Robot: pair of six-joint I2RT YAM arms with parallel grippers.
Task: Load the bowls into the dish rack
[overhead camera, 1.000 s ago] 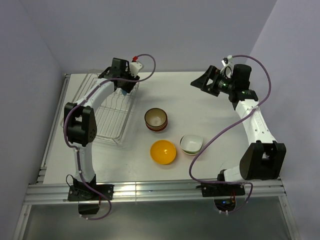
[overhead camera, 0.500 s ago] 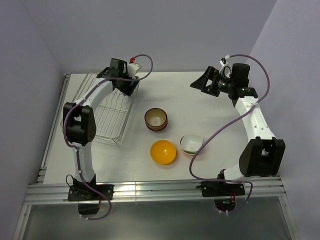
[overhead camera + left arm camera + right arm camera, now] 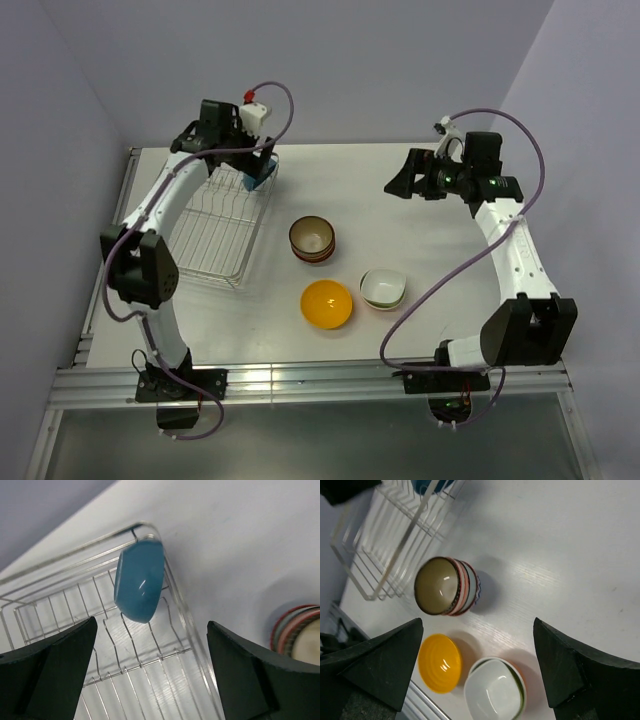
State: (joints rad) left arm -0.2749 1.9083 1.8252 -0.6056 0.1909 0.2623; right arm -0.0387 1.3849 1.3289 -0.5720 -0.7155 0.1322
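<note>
At far-rt corner, dish rack — blue bowl (on edge).

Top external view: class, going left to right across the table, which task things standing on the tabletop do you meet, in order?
dish rack → stack of patterned bowls → yellow-orange bowl → white bowl

Lab setup, white table, plain walls, aluminium rail
</note>
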